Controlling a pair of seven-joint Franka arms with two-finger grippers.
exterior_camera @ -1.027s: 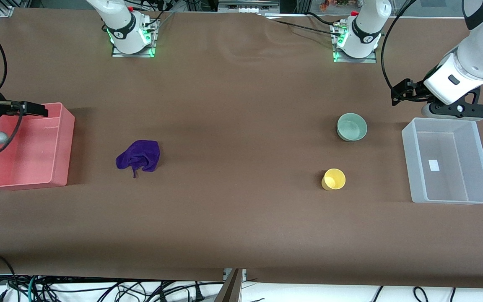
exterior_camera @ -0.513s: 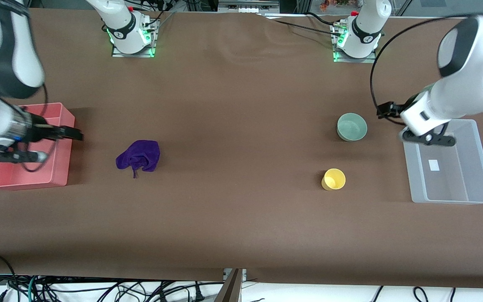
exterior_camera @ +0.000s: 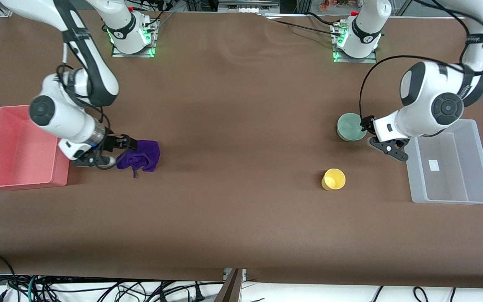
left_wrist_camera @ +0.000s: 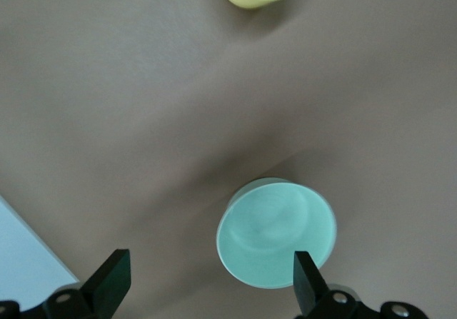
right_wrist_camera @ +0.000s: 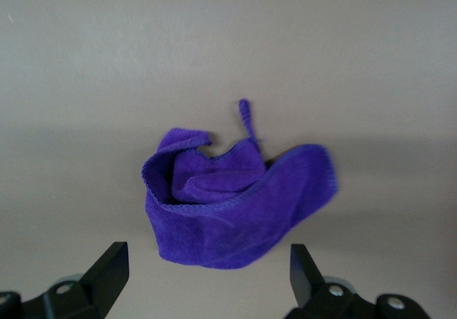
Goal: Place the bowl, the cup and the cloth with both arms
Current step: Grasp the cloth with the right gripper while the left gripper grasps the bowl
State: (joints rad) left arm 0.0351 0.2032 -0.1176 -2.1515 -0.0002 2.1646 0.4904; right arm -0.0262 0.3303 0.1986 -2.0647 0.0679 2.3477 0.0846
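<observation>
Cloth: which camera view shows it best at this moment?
The right wrist view: the purple cloth lies whole and unblocked on the table, folds and loose tail plain. In the front view the cloth is small, with the right end effector over its edge. The left wrist view misses it.

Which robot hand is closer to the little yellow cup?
Left. The left gripper hangs open over the bowl, beside the cup. The right gripper is open over the cloth, toward the table's right-arm end.

No readable text, brand or number is being shown; the white label in the clear plastic bin point(exterior_camera: 449, 161) is appearing blank.
</observation>
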